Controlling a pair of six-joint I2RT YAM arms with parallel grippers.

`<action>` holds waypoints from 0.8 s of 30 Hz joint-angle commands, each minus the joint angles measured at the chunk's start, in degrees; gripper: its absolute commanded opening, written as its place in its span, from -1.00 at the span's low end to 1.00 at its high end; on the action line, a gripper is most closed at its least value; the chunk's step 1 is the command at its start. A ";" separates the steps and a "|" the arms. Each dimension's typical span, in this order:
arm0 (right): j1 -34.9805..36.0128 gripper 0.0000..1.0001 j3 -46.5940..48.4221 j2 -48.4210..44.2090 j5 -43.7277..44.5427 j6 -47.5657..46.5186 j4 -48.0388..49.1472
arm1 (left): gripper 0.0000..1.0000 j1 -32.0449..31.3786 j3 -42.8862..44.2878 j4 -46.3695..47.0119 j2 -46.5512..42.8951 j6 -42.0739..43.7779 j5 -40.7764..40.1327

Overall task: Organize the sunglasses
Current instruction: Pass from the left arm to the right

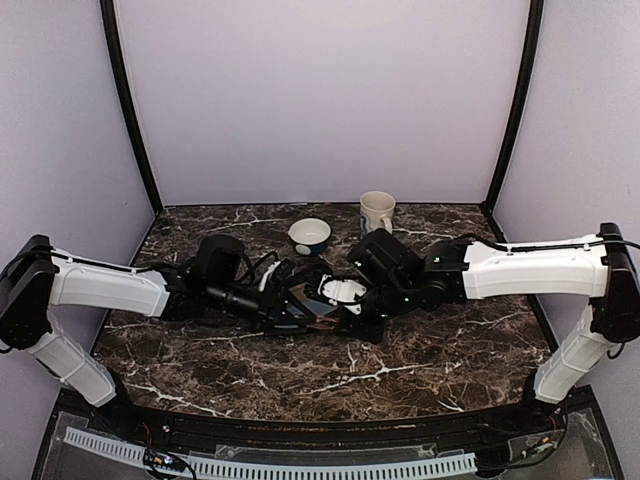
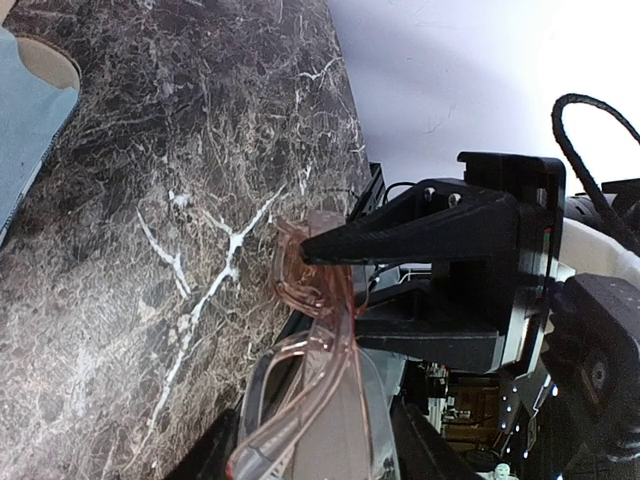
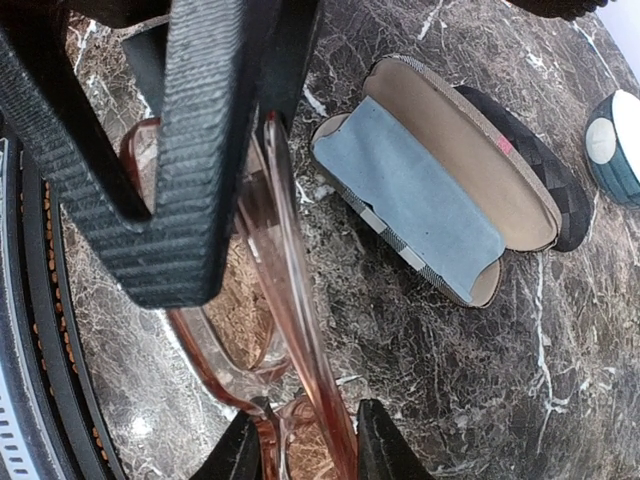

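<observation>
Both arms meet mid-table, seemingly gripping pink-framed glasses.

Both arms extended inward, fingers nearly meeting.

The bowl and mug stand near the table's far edge; both arms crowd its centre; bare marble lies toward the near edge.
</observation>
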 commanded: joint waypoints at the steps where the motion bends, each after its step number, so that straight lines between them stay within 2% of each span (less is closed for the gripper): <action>1: 0.10 -0.42 -0.32 -0.72 1.46 1.69 1.60 | 0.12 -0.08 0.99 -3.01 -0.79 2.38 -0.49; 4: 0.06 -0.43 -0.46 -1.60 1.21 2.16 1.53 | 0.29 -0.04 0.90 -3.11 -0.46 2.53 -0.25; 8: 0.10 -0.44 -2.28 -2.36 1.01 2.65 0.94 | 0.42 0.10 0.82 -3.24 -0.64 2.99 -0.19; 16: -0.22 -0.48 -5.56 -4.46 1.64 4.60 2.34 | 0.46 2.42 0.96 -7.46 -4.03 6.83 -4.78; 20: -1.11 -0.49 -6.34 -5.55 1.09 5.35 2.96 | 0.45 4.22 4.28 -16.74 -6.83 17.34 -12.80; 24: -2.45 -0.50 -7.17 -6.94 -1.10 5.91 3.74 | 0.50 4.27 8.45 -25.73 -8.13 28.32 -29.46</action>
